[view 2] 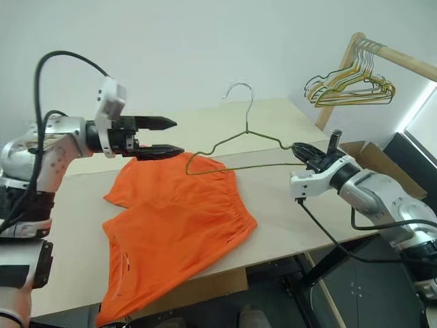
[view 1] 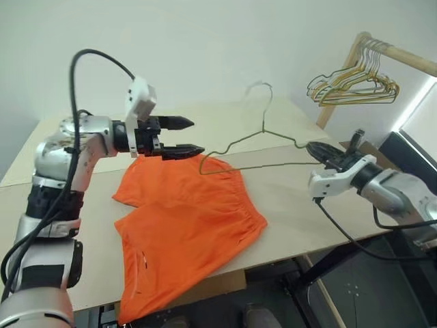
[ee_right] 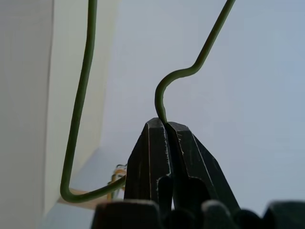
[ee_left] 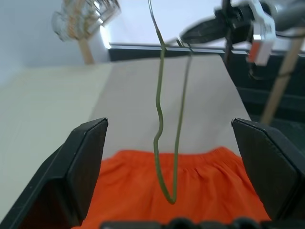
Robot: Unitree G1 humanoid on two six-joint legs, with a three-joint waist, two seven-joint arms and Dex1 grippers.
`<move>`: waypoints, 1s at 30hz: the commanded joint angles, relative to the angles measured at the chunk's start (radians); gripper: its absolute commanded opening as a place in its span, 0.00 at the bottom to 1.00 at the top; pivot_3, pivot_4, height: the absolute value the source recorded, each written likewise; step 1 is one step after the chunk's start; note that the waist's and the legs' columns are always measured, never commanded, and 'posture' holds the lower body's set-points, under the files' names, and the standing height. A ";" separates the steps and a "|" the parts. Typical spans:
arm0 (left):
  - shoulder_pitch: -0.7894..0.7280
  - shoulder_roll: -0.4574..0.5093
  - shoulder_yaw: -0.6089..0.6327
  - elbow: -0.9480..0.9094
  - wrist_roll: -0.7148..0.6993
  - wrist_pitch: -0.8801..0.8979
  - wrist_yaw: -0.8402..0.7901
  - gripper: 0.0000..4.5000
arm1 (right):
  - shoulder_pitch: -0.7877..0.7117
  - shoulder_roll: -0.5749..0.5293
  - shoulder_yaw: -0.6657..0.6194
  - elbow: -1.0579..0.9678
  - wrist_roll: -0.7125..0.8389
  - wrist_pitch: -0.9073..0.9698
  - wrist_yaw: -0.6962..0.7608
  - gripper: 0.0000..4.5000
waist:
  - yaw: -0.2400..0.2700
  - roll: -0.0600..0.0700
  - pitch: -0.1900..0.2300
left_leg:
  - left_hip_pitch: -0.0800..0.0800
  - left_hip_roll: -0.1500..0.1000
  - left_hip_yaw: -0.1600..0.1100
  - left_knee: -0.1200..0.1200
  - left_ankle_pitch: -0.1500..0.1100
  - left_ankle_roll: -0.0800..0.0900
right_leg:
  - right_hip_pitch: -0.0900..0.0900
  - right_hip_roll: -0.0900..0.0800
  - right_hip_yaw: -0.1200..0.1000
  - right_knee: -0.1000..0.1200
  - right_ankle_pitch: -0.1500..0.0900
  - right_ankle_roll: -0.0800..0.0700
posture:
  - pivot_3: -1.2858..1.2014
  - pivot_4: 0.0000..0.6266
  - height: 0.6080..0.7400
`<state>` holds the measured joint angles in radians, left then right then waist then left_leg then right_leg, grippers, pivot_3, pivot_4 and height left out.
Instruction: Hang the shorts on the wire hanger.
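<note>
The orange shorts (view 1: 181, 229) lie flat on the pale table (view 1: 287, 198), one leg hanging over the front edge. My right gripper (view 1: 315, 150) is shut on one end of the thin wire hanger (view 1: 263, 131) and holds it upright in the air above the table, hook up. The hanger's other corner (ee_left: 167, 196) hovers over the shorts' waistband. My left gripper (view 1: 186, 137) stands open just left of that corner, above the shorts, fingers pointing at the hanger. The wire hangs just beyond its fingertips (ee_left: 86, 157) without touching them.
A wooden rail (view 1: 396, 55) at the back right carries a bunch of gold and dark-green hangers (view 1: 351, 83). A dark box stands at the far right beyond the table's edge. Bare tabletop lies behind and right of the shorts.
</note>
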<state>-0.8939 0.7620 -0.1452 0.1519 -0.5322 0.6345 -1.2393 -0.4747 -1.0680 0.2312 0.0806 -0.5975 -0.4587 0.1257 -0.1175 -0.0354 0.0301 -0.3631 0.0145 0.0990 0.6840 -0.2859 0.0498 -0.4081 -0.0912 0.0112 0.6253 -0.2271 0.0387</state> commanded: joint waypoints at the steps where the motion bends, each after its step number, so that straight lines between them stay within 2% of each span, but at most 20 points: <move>1: -0.051 -0.017 -0.081 0.037 0.070 0.000 -0.076 1.00 | -0.071 0.021 -0.012 0.030 -0.048 -0.087 -0.019 0.01 | -0.006 0.000 0.000 | 0.000 0.000 0.000 0.000 0.000 0.000 | 0.000 0.000 0.000 0.000 0.000 0.000 | 0.46 0.00 1.00; 11: -0.087 -0.098 -0.178 0.152 0.242 -0.078 -0.123 1.00 | -0.146 0.079 -0.040 0.062 -0.092 -0.150 -0.004 0.01 | -0.009 0.000 0.000 | -0.016 0.001 -0.001 0.011 -0.001 0.002 | -0.014 0.000 0.001 0.005 0.001 0.002 | 0.46 0.00 1.00; 25: -0.079 -0.129 -0.159 0.162 0.296 -0.087 -0.141 0.01 | -0.156 0.103 -0.067 0.043 -0.104 -0.135 -0.004 0.00 | -0.008 0.000 0.000 | -0.018 0.000 -0.001 0.013 -0.003 0.006 | -0.014 -0.001 0.001 0.004 0.002 0.003 | 0.46 0.00 1.00; 30: -0.083 -0.131 -0.145 0.159 0.301 -0.081 -0.117 0.01 | -0.129 0.101 -0.072 0.026 -0.095 -0.141 0.007 0.00 | -0.008 0.000 0.000 | -0.018 0.000 -0.001 0.013 -0.003 0.006 | -0.014 -0.001 0.001 0.004 0.002 0.003 | 0.46 0.00 1.00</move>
<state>-0.9469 0.6307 -0.3286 0.3273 -0.2355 0.5515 -1.3725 -0.6023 -0.9649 0.2056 0.1432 -0.7138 -0.6029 0.1313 -0.1254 -0.0351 0.0300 -0.3811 0.0148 0.0983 0.6975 -0.2892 0.0557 -0.4221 -0.0923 0.0126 0.6297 -0.2253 0.0421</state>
